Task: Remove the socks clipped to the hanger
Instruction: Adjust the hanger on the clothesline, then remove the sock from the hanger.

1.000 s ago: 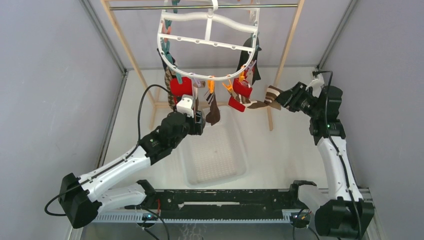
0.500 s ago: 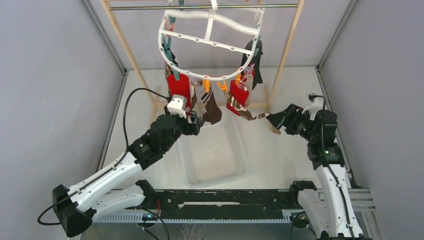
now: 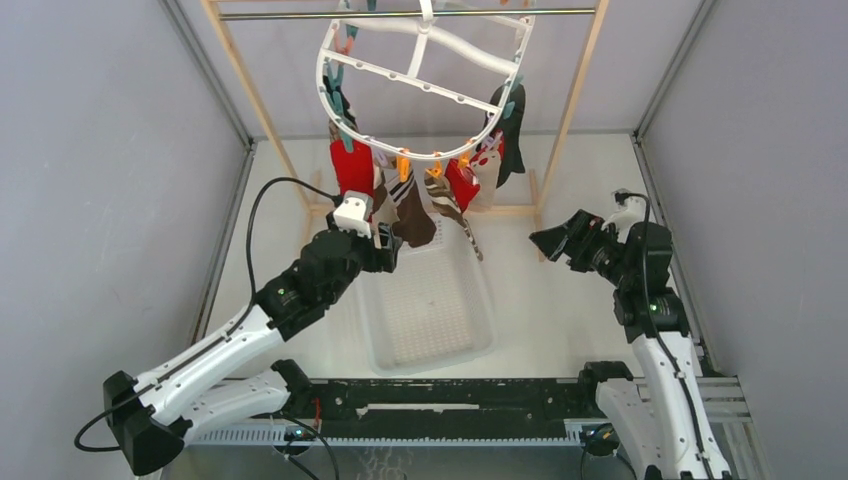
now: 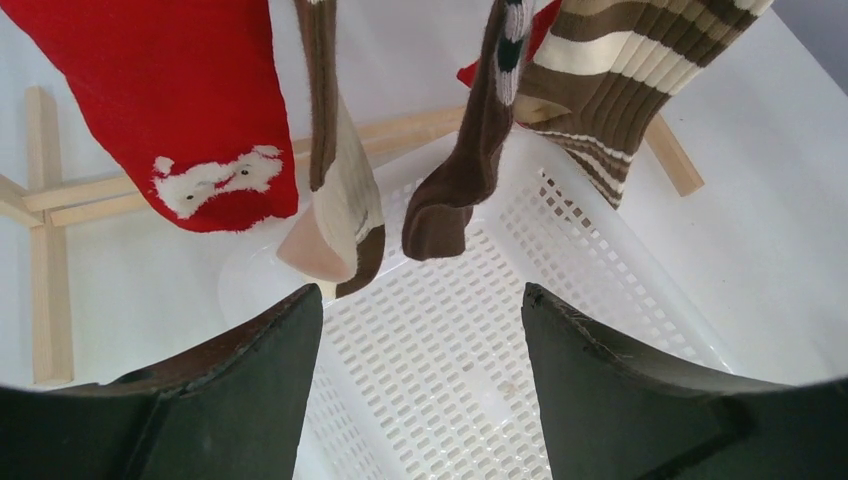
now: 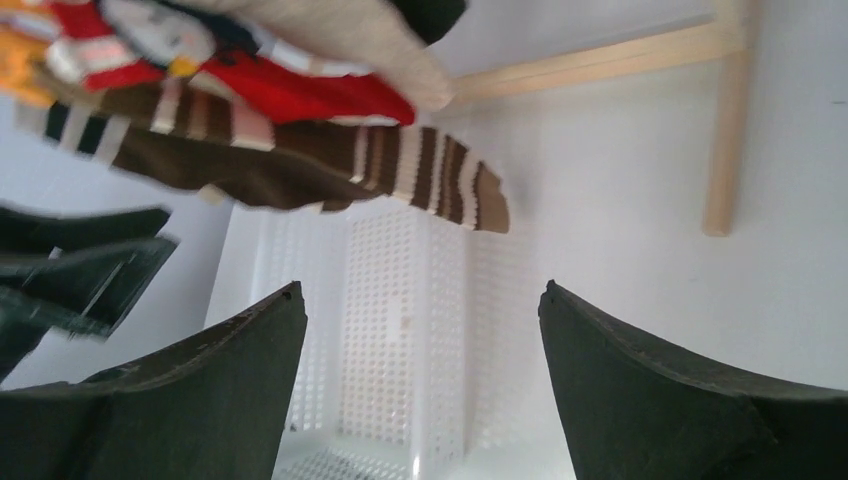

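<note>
White table (image 3: 560, 300) bears a perforated basket (image 3: 430, 310) beneath the hanging socks (image 3: 352, 165).

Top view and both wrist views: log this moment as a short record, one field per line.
hanger: white frame, tilted, hooked on the rod of the wooden rack
socks: several clipped on, dangling above the basket
basket: white, perforated, no sock seen in it
left jaws: open, empty, below the hanging socks
right jaws: open, empty, clear of the brown striped sock
task: not done
</note>
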Motion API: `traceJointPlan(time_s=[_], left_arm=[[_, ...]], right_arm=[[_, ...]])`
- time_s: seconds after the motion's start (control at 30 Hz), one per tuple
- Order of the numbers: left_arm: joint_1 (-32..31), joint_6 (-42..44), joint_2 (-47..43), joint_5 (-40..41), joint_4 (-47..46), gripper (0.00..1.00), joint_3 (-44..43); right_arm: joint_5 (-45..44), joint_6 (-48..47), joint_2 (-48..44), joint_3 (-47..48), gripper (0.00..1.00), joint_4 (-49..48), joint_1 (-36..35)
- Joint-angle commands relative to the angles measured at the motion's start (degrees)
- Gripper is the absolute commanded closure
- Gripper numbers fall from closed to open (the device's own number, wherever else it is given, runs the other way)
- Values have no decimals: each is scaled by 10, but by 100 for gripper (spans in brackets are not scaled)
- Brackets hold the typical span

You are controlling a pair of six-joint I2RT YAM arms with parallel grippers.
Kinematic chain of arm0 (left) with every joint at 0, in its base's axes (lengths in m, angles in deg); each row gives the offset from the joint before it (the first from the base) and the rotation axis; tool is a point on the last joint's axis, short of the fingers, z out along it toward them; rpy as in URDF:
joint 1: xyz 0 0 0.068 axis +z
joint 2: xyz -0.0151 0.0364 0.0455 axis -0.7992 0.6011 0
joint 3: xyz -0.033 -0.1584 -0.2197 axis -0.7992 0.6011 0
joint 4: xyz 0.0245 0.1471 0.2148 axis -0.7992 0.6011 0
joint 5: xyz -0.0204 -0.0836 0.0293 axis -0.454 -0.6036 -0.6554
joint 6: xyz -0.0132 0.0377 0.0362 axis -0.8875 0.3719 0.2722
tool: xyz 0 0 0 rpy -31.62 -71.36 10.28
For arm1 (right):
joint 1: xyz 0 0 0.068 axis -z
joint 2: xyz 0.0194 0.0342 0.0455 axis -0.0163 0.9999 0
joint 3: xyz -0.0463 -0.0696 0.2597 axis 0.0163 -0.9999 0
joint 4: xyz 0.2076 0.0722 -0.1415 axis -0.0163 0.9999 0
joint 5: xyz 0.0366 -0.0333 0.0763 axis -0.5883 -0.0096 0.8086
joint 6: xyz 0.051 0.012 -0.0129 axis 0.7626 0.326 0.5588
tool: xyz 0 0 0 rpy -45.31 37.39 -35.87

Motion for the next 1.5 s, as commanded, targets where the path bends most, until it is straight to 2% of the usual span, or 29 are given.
traceJointPlan(time_s=[0.0,0.13,0.3,0.47,0.67,0.7,0.77,0.83,1.0,1.33,1.47], left_arm=[[3,18,8,15,-13,23,-18],[3,25,33,16,-25,23,-27],[20,27,52,5,-32,29,-30],[36,27,53,-13,-46,40,-22],[40,34,62,-19,-45,51,-31],[40,36,62,-18,-42,50,-32],[40,41,58,-16,-39,37,-32],[40,48,48,-9,-48,29,-22],[52,60,51,0,-63,27,-24],[74,60,108,-16,-78,43,-52],[76,58,123,-32,-76,57,-67]], right_arm=[[-13,9,-48,21,9,1,-81],[-120,25,-82,17,12,16,-239],[-236,43,-100,-1,13,13,-417],[-316,58,-93,-23,13,-6,-531],[-382,65,-34,-42,13,-71,-637],[-386,63,-21,-41,13,-84,-647],[-398,62,6,-39,13,-109,-670],[-402,65,29,-38,13,-125,-683],[-405,74,56,-39,14,-148,-695],[-409,75,48,-41,18,-151,-705],[-408,78,50,-47,21,-157,-706]])
